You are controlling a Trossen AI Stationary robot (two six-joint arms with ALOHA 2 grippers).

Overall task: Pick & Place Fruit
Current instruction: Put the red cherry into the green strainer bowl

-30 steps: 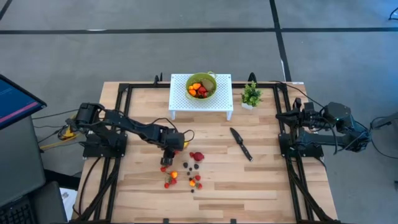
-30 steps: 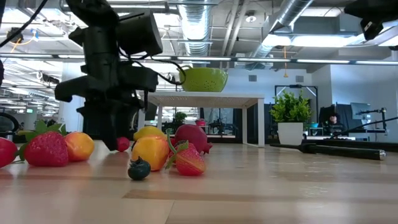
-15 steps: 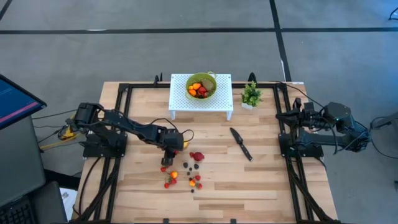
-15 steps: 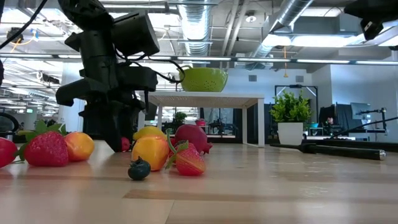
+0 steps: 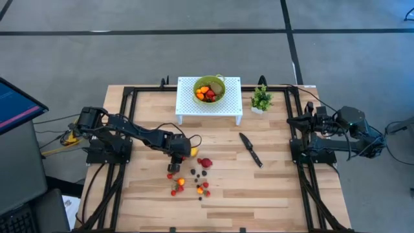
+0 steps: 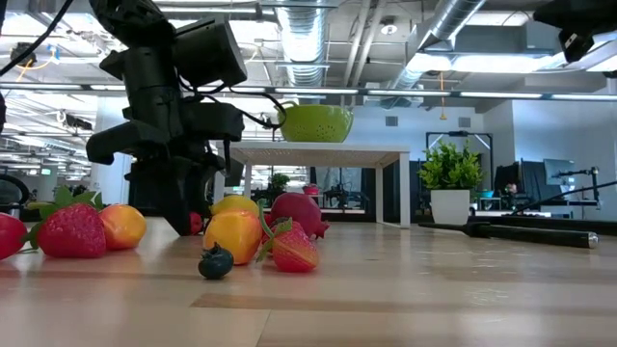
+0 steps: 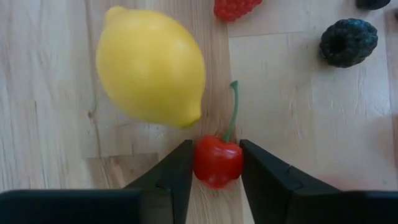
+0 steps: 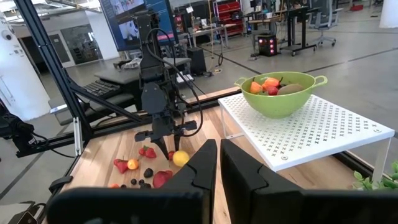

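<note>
Left wrist view: the left hand (image 7: 217,171) has its two dark fingers (image 7: 177,180) set narrowly on either side of a small red cherry (image 7: 217,162), both pads touching it, with the cherry's green stem pointing away from the hand. The cherry sits on the wooden tabletop (image 7: 50,149) just beside a yellow lemon (image 7: 151,65), and a dark blackberry (image 7: 348,42) lies farther off from the lemon on the cherry's other side.

From the high view, the left arm stretches from its base at the tabletop's left edge toward the middle, bent at the elbow, its wrist turned straight down over the scattered fruit (image 5: 191,181) in front of the white perforated stand (image 5: 209,103). A green bowl (image 5: 210,88) holding orange, red and brown-green fruit rests on that stand. A black knife (image 5: 250,149) lies to the right of the stand's front, and a small potted plant (image 5: 261,99) stands just beside the stand's right end.

The right arm is folded back at the tabletop's right edge, well away from the stand; the right hand (image 8: 219,163) has its fingers closed together with nothing between them.
</note>
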